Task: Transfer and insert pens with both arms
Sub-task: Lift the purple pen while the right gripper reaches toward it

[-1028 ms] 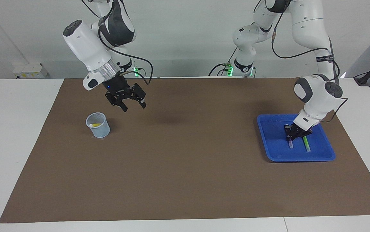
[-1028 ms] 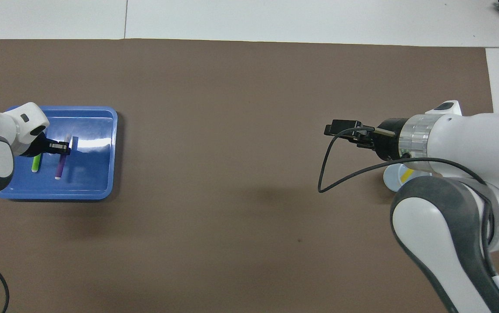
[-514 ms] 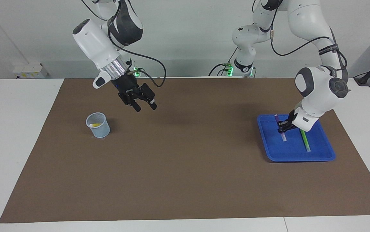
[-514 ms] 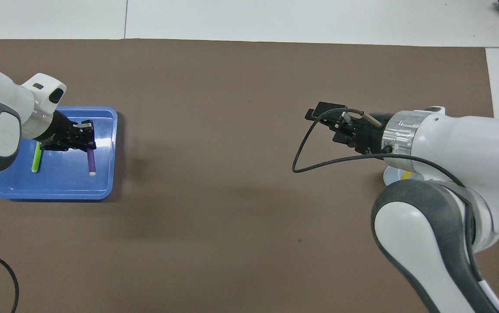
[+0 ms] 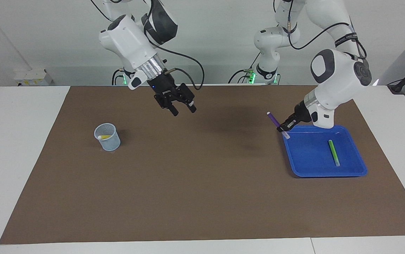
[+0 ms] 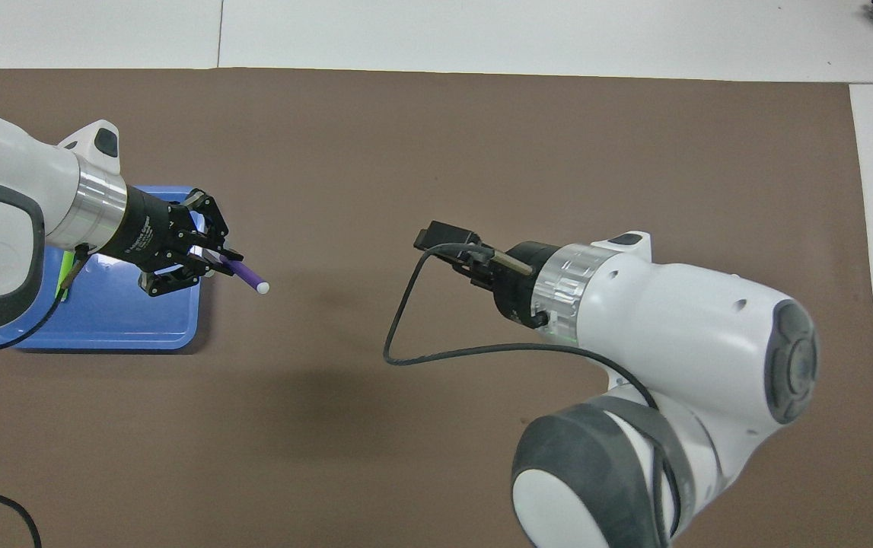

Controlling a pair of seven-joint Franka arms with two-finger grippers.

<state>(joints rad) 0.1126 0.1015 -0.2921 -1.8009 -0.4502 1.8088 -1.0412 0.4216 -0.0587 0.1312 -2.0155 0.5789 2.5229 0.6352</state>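
Purple pen (image 5: 274, 120) is clamped in the left gripper (image 5: 284, 127), raised and tilted over the edge of the blue tray (image 5: 356, 171) on its side toward the table's middle; a pale end pokes out under the fingers. Green pen (image 5: 333, 152) lies flat in the tray, alone. Yellow pen (image 5: 104, 136) sits slanted inside the small pale mesh cup (image 5: 107, 137) toward the right arm's end. Tray is glossy plastic, shallow, with rounded corners; cup is round and tapered. Right gripper (image 5: 183, 110) hangs over bare mat (image 5: 188, 190) between cup and tray, fingers spread wide, holding nothing. Mat is matte brown on a white table (image 5: 18, 141); plain pale wall at the robots' end.
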